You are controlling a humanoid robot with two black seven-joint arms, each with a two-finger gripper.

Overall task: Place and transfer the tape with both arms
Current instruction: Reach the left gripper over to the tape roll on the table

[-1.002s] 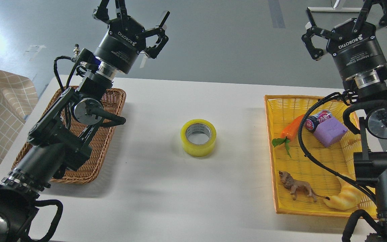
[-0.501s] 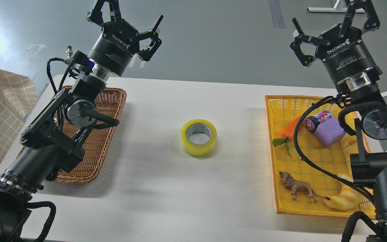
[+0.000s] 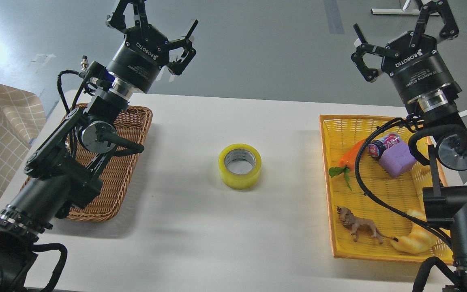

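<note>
Nearest first: toy lion (image 3: 358, 228) and croissant toy (image 3: 414, 240) lie at the near end of the yellow tray (image 3: 326, 162) by the counter's right edge; carrot (image 3: 349, 156), can (image 3: 381, 146) and purple sponge (image 3: 397, 159) sit at its far end. Mid-counter, the tape (image 3: 239, 165) lies flat, core up, untouched, well apart from both arms. Wicker basket (image 3: 134, 142) sits by the left edge under the left arm. Farthest: left gripper (image 3: 152, 30) and right gripper (image 3: 405, 38), both raised beyond the far edge, fingers spread, holding nothing. Over the last second both shifted slightly, then nearly stopped. Judgement: tape placed at centre; pickup for transfer not yet begun.
</note>
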